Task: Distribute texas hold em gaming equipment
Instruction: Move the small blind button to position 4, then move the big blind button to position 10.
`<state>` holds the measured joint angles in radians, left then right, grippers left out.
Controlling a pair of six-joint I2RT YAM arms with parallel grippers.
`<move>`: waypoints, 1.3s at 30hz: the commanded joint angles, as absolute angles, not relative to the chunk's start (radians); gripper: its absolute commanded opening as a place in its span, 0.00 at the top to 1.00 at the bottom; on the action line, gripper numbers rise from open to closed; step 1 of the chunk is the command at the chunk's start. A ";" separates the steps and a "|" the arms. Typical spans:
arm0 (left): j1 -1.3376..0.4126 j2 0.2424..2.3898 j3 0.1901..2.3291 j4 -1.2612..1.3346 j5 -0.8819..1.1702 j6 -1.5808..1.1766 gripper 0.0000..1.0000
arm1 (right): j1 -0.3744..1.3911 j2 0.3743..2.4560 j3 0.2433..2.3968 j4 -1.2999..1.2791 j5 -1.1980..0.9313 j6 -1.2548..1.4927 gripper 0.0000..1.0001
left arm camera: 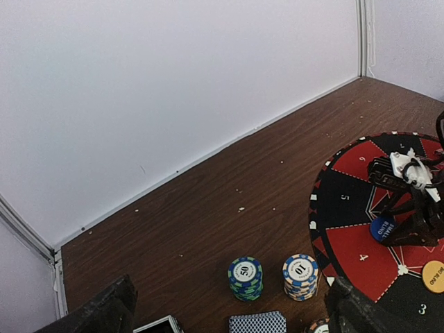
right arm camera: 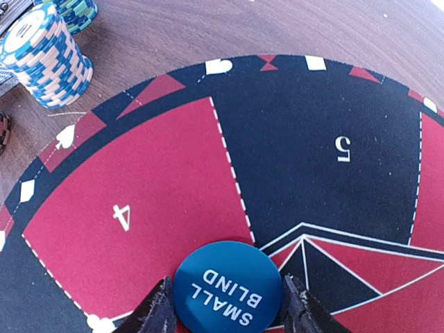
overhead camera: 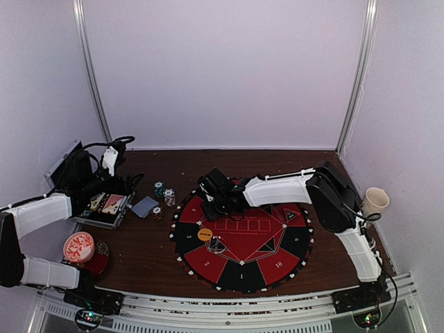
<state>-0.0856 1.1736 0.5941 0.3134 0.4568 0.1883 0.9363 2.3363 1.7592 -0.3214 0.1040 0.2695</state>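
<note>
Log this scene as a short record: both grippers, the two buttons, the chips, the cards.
right gripper: over the mat, one finger either side of the blue button; grip unclear
left gripper: open, nothing between its fingers
blue button: at the inner end of red seat 4, reads SMALL BLIND
orange button: on the mat, apart from the blue button
teal chip stack: upright on the table, off the mat
white chip stack: upright beside it, not touching
cards: face down near both stacks
</note>
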 commanded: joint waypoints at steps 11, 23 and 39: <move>-0.079 1.181 0.609 0.347 0.467 0.182 0.02 | 0.939 2.257 1.736 -0.334 0.117 0.247 0.23; -0.080 1.175 0.609 0.343 0.463 0.182 0.02 | 1.028 2.081 1.628 -0.430 0.039 0.237 0.13; -0.080 1.177 0.609 0.344 0.458 0.184 0.02 | 1.070 2.240 1.733 -0.545 -0.023 0.223 0.11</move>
